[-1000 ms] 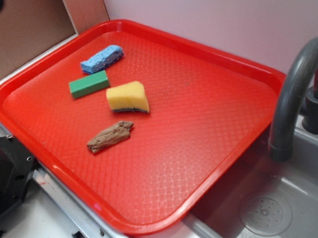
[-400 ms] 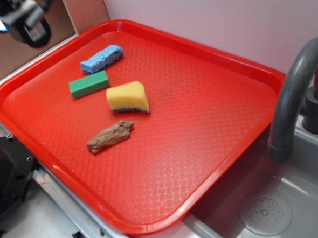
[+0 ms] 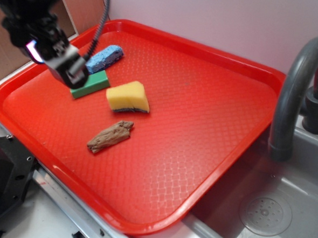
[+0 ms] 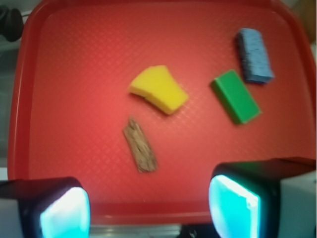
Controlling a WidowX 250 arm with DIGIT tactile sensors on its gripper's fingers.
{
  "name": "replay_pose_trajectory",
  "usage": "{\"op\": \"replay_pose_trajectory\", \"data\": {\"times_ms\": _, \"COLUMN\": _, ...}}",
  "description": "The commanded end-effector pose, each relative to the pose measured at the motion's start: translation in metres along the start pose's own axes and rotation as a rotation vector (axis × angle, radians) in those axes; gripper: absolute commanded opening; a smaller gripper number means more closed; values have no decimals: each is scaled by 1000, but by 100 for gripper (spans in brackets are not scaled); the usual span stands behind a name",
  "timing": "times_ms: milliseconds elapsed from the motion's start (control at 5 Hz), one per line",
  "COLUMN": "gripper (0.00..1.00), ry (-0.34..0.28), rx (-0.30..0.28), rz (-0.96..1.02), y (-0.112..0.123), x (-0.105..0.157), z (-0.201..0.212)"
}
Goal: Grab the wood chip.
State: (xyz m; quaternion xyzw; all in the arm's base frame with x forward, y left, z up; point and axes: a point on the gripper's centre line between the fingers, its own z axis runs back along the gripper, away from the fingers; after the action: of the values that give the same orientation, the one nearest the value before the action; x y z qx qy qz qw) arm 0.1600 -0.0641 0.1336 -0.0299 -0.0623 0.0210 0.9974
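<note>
The wood chip [image 3: 110, 136] [image 4: 140, 145] is a small, rough, ridged brown sliver with jagged ends, lying flat and untouched on the red tray [image 3: 201, 127].

Four items on the tray [image 3: 217, 133], all on its left half. Wood chip [image 3: 110, 136] nearest the front edge, wedge sponge [image 3: 128, 97] just behind it. Block [image 3: 93, 85] left of the sponge, second sponge [image 3: 104, 58] behind the block. Sink [image 3: 283, 202] and faucet [image 3: 296, 89] right of the tray.

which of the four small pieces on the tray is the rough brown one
The wood chip, lying nearest the tray's front edge, below the yellow sponge. The green block and blue sponge are smoother and brightly coloured.
</note>
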Motion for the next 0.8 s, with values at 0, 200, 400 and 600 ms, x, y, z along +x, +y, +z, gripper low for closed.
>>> {"op": "replay_pose_trajectory", "data": {"times_ms": 0, "gripper": 100, "ry": -37, "rx": -68, "rz": -59, "y": 5, "x": 18, "z": -33}}
{"op": "replay_pose_trajectory", "data": {"times_ms": 200, "gripper": 100, "ry": -9, "rx": -80, "rz": -79, "y": 3, "x": 21, "z": -51}}
{"op": "replay_pose_trajectory", "data": {"times_ms": 400, "gripper": 100, "ry": 31, "rx": -98, "rz": -141, "y": -8, "x": 19, "z": -74}}
{"op": "replay_pose_trajectory", "data": {"times_ms": 600, "gripper": 100, "ry": 73, "rx": -70, "rz": -160, "y": -18, "x": 12, "z": -95}}
